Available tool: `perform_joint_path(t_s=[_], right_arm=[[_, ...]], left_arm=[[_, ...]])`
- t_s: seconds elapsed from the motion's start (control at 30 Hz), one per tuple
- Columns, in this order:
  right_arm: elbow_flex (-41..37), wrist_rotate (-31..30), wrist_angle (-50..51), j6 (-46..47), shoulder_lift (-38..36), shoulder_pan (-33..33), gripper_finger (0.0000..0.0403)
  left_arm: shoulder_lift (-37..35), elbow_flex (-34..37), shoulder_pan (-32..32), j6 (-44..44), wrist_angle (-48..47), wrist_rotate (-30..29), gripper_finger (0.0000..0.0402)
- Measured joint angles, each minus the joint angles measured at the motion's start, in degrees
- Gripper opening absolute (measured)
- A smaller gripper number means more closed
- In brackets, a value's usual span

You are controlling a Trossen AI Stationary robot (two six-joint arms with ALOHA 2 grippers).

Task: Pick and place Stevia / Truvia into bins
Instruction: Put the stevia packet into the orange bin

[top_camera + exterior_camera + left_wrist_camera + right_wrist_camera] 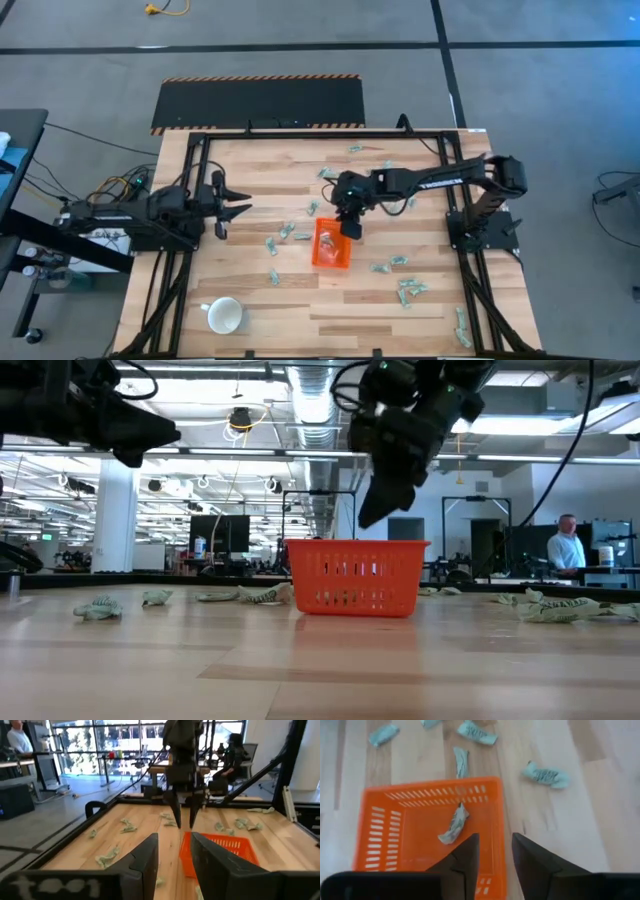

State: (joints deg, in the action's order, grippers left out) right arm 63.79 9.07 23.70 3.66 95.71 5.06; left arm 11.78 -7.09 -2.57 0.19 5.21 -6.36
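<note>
The orange bin [322, 258] stands on the wooden table near its middle. In the right wrist view one pale green sachet [454, 824] shows inside the bin's walls [420, 787]. My right gripper [350, 226] hangs open just above the bin's far end, pointing steeply down, with nothing between its fingers [495, 857]. More sachets lie loose on the table: some left of the bin [272, 245], others right of it [408, 290]. My left gripper [236, 206] waits open at the table's left side, level and pointing toward the bin [225, 845].
A white mug [222, 316] lies near the table's front left. Loose sachets lie at the far edge [355, 150] and front right corner [462, 330]. Black frame rails [300, 133] run along the table's far edge and sides. A person [567, 545] stands in the room beyond.
</note>
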Motion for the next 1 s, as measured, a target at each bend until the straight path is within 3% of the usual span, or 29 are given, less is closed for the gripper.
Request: perform_joint_path(t_s=[0.2, 0.57, 0.7, 0.87, 1.0], right_arm=[[0.02, -6.67, 5.78, 0.33, -4.70, 1.73, 0.0118], [-3.18, -13.54, 15.44, 8.89, -11.21, 1.71, 0.0118], [-7.05, -15.84, 15.68, 12.96, -14.33, -0.74, 0.0118], [-11.81, -21.49, 13.89, 16.94, -18.64, -5.67, 0.0118], [-14.64, -25.69, 13.17, 20.04, -20.82, -9.05, 0.0118]], left_arm=[[14.35, -8.63, 0.00, 0.00, -3.61, -1.14, 0.0105], [48.96, -31.88, -0.13, -2.52, -25.68, -2.30, 0.0105], [58.34, -36.60, -0.17, -2.85, -29.04, 0.83, 0.0105], [66.59, -39.66, -0.17, -2.89, -29.27, 10.23, 0.0105], [72.14, -40.73, -0.13, -4.15, -29.24, 11.33, 0.0105]])
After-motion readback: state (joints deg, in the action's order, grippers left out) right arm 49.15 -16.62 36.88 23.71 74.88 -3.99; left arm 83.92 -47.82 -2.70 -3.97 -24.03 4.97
